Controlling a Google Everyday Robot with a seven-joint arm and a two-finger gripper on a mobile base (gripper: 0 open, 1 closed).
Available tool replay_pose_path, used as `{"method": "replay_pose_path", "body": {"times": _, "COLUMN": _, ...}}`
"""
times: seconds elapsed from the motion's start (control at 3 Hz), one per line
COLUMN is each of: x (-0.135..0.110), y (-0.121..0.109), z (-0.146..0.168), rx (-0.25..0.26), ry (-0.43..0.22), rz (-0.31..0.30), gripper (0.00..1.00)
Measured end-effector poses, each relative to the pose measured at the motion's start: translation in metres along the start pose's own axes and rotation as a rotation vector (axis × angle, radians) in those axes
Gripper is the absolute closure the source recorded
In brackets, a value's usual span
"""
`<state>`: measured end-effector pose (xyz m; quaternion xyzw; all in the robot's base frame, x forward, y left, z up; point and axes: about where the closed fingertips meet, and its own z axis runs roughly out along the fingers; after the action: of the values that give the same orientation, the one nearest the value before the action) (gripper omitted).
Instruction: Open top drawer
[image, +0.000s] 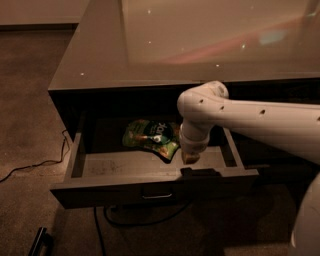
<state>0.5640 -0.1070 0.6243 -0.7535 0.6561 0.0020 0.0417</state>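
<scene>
The top drawer (150, 192) stands pulled out from under the glossy tabletop. Its lighter grey scuffed inside (115, 165) and low side walls show. Its dark flat front faces me, with a small bar handle (156, 195) at centre. A green snack bag (152, 137) lies inside towards the back. My white arm (260, 122) reaches in from the right and bends down over the drawer. My gripper (200, 172) is a pale shape inside the drawer, just behind the drawer front, right of centre. It is above the handle, not on it.
The glossy table top (190, 45) overhangs the back of the drawer. Another dark drawer front (280, 167) sits shut to the right, behind my arm. Black cables (35, 162) trail on the carpet to the left and under the drawer. A dark object (40, 242) lies on the floor at bottom left.
</scene>
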Motion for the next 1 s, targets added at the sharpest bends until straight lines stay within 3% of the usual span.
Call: {"method": "replay_pose_path", "body": {"times": 1.0, "x": -0.015, "y": 0.074, "z": -0.026, "rx": -0.022, "ry": 0.081, "rz": 0.042, "gripper": 1.00}}
